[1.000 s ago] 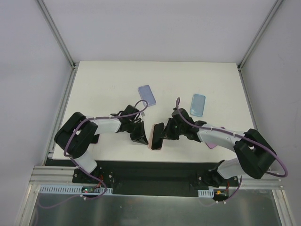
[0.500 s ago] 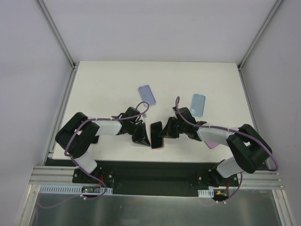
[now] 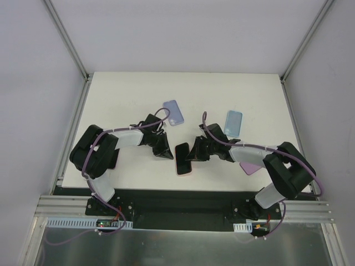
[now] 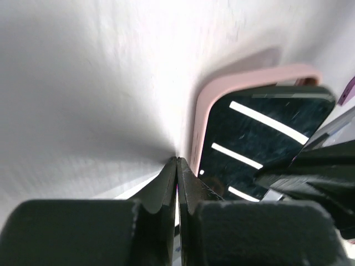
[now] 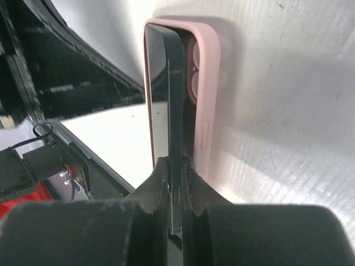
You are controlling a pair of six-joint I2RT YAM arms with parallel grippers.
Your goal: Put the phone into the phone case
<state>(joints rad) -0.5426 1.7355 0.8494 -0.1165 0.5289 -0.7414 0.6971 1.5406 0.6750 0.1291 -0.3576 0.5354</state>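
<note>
Pinching the black slab phone (image 5: 175, 100) by its long edge, right fingers (image 5: 151, 194) hold it tilted, partly inside the pink phone case (image 5: 208, 83) on the white surface (image 5: 277, 138), while left fingers (image 4: 163, 185), pressed together empty, are just beside its rim.

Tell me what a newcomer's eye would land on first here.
The black phone sits front and centre on the table. The right gripper pinches it along one edge, and it is tilted against the pink case rather than lying flat in it. The left gripper, shut, has its tips down by the case's rim. Farther back lie a lavender case and a light blue one.
</note>
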